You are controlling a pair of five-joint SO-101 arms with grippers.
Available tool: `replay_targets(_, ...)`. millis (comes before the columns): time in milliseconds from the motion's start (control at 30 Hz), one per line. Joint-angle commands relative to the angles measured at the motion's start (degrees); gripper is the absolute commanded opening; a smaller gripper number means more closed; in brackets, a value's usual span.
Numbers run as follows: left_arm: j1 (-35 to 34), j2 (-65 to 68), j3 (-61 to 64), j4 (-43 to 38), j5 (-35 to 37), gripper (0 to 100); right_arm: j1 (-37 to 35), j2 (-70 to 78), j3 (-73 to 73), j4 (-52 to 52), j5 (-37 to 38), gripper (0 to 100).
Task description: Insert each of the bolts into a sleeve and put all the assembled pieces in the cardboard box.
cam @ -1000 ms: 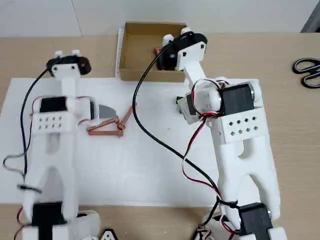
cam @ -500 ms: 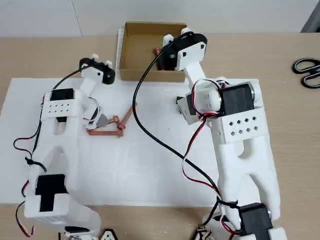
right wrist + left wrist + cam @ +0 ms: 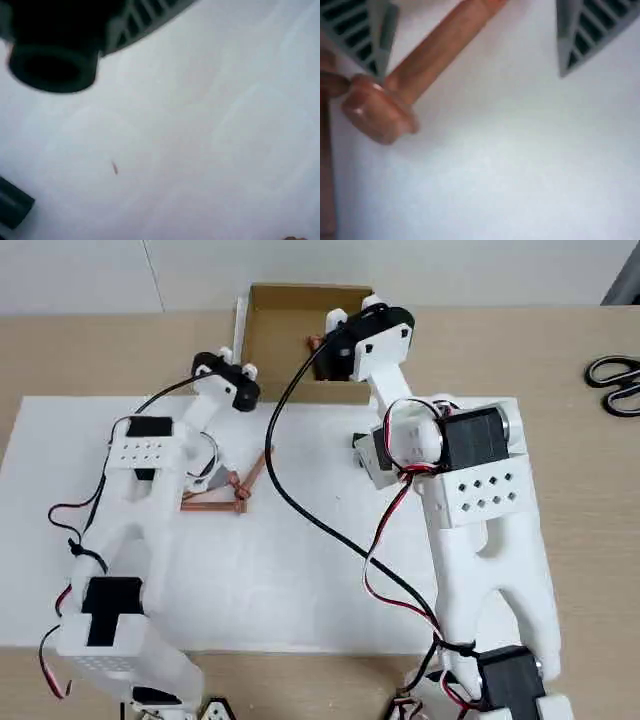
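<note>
Three copper bolts lie on the white mat: one [image 3: 255, 472] slanted, two [image 3: 210, 504] lying flat beside it. My left gripper [image 3: 214, 478] hangs low over them, open. In the left wrist view its grey fingers [image 3: 587, 35] straddle the slanted bolt [image 3: 427, 55], whose head [image 3: 377, 112] points toward the camera. My right gripper [image 3: 362, 454] sits just in front of the cardboard box [image 3: 262, 340], shut on a black sleeve [image 3: 52, 67]. A copper piece [image 3: 315, 342] shows inside the box beside the right arm's wrist.
A second black piece [image 3: 12, 205] lies on the mat near the right gripper. Scissors [image 3: 615, 380] rest on the wooden table at the far right. The white mat [image 3: 300, 580] has open room in front of both arms.
The left arm has swung its wrist rightward and toward the box, turning the gripper over the slanted bolt. The right arm has kept still.
</note>
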Motion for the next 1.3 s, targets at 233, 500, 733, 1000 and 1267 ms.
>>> replay_targets(233, 0.62, 0.0, -5.67, 6.33, -7.82, 21, 0.13, -2.15, -0.26, -0.75, 0.53, 0.4)
replay_targets(500, 0.79, 3.25, -4.18, 3.43, -7.82, 21, 0.13, -2.15, -0.26, -0.92, 0.53, 0.4)
replay_targets(733, 2.02, 6.42, -4.35, 2.02, -7.82, 21, 0.13, -2.15, -0.26, -1.01, 0.53, 0.4)
replay_targets(1000, 2.29, 7.91, -4.53, -0.18, -7.65, 16, 0.13, -2.15, -0.26, -1.01, 0.53, 0.4)
replay_targets(1267, 2.37, 13.01, -5.32, -0.09, -7.56, 10, 0.13, -2.15, -0.26, -1.01, 0.53, 0.4)
